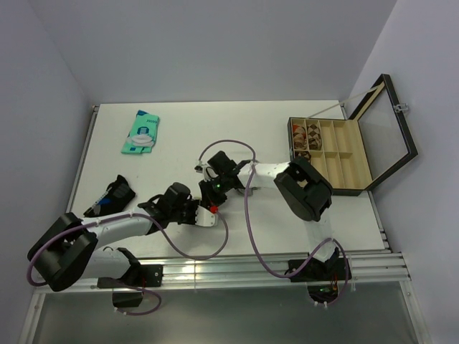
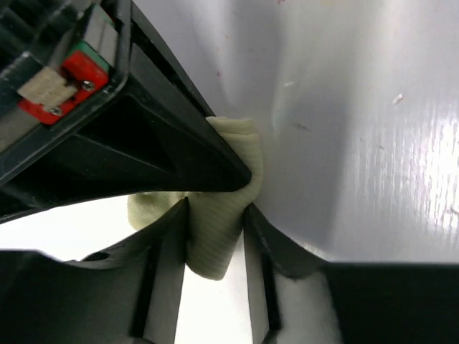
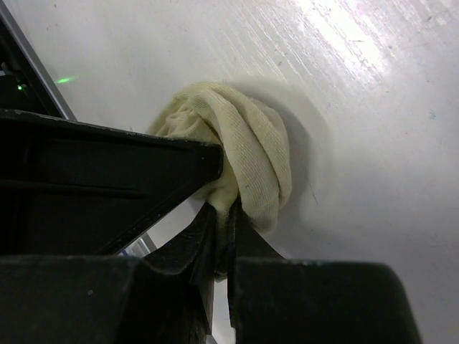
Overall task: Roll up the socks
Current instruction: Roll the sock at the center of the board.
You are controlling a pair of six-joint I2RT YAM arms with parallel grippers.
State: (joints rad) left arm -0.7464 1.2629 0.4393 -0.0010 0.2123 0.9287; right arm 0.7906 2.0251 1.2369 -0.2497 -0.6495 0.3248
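Note:
The pale beige sock [image 3: 247, 147] is bunched into a small bundle on the white table. My right gripper [image 3: 226, 215] is shut on a fold at the bundle's near edge. My left gripper [image 2: 215, 215] is closing on another ribbed part of the same sock [image 2: 215, 247], right beside the right gripper's black finger [image 2: 165, 143]. In the top view the two grippers, left [image 1: 201, 213] and right [image 1: 214, 192], meet at the table's middle front and hide the sock. The grey sock is partly in view under the right arm.
A teal flat packet [image 1: 141, 132] lies at the back left. A dark black-blue cloth item [image 1: 111, 197] lies at the left front. An open compartment box [image 1: 337, 154] with its lid up stands at the right. Purple cables loop round both arms.

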